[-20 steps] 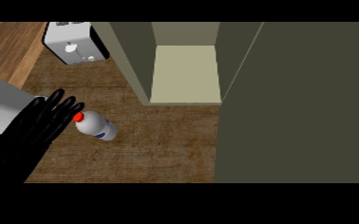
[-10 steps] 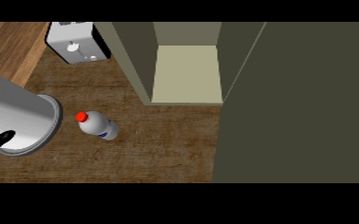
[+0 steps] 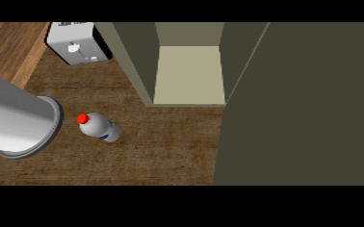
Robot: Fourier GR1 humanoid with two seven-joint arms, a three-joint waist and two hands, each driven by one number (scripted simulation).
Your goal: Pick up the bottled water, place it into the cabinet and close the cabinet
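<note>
Gone from view since a second ago: the black left hand, which was lying beside the bottled water (image 3: 101, 129). Only a grey metal cylinder (image 3: 21, 120) is now occupying the 9 o'clock edge, while the bottle is keeping its spot. Item one, cabinet door (image 3: 298, 106): dark olive panel, swung open, filling the 3 o'clock side. Item two, counter (image 3: 163, 149): dark brown wood grain, running under everything, with a lighter wood strip (image 3: 16, 48) showing at 10 o'clock. Item three, cabinet (image 3: 188, 74): standing open at 12 o'clock, its pale floor lying bare. Item four, grey metal cylinder: blunt round end facing 3 o'clock. The left hand is not showing, so its state cannot be told, and the right hand is not showing either. Item five, white boxy appliance (image 3: 77, 45): sitting at 11 o'clock, just beside the cabinet's left wall. Item six, bottled water: resting on the counter, apparently upright, red cap (image 3: 83, 119) showing toward 10 o'clock of its body. It is lying at 3 o'clock of the cylinder's end, near but apart, with the cabinet opening lying at 1 o'clock from it. Judgement: the left arm was last seen nearer, so the pick is likely falling to it.
</note>
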